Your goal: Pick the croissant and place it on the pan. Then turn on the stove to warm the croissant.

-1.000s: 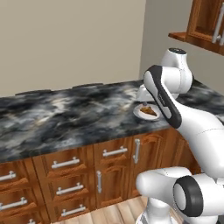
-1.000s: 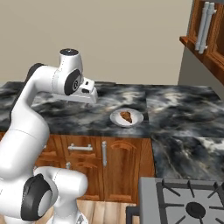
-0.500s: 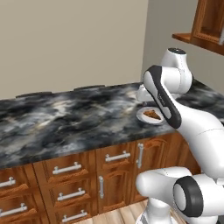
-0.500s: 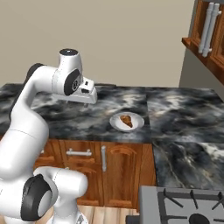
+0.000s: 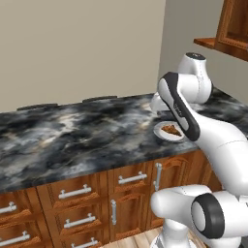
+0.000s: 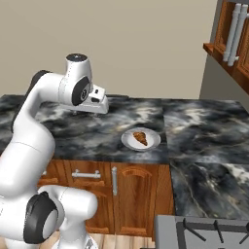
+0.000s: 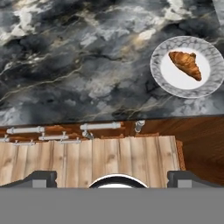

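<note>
Kitchen with beige wall, dark marbled counter over wooden cabinets with silver handles. Left base view: round white plate near the counter's front edge, holding the croissant; the arm's white link partly covers the plate's right side. Wooden wall cabinet upper right.

Right base view: same plate on the counter with the croissant lying in its middle. Gripper hangs above the counter, left of the plate and apart from it. Corner of the stove at lower right, grey steel with dark grates.

Hand view: looking down on the counter; plate at upper right, croissant on it, tilted diagonally. Wood floor and drawer handles below the counter edge. Finger tips sit wide apart at the bottom corners, nothing between them, so probably released.
</note>
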Available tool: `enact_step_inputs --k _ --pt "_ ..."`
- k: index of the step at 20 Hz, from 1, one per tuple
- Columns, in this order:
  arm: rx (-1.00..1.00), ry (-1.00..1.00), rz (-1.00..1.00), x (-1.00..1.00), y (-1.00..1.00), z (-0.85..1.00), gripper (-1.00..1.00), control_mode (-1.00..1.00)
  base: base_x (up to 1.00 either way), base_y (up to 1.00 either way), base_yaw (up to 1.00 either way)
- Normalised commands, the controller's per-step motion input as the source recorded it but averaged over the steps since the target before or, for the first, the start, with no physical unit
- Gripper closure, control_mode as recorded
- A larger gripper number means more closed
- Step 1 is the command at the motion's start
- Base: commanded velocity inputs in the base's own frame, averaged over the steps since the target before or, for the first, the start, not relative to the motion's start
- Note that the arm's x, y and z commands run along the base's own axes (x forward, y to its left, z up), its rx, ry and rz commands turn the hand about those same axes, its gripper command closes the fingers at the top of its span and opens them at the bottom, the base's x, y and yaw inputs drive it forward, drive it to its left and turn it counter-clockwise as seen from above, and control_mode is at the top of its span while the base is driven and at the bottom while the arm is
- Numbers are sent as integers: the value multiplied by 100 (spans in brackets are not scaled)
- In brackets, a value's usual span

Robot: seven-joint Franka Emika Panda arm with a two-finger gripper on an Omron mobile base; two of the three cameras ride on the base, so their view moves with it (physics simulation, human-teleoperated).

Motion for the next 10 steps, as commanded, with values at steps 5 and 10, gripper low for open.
enact_step_inputs --k 5,10 --pt "1 -12 -2 19 -11 0 -100 -100 0 0 0" --pt "3 -6 -3 18 -20 0 -100 -100 0 0 0"
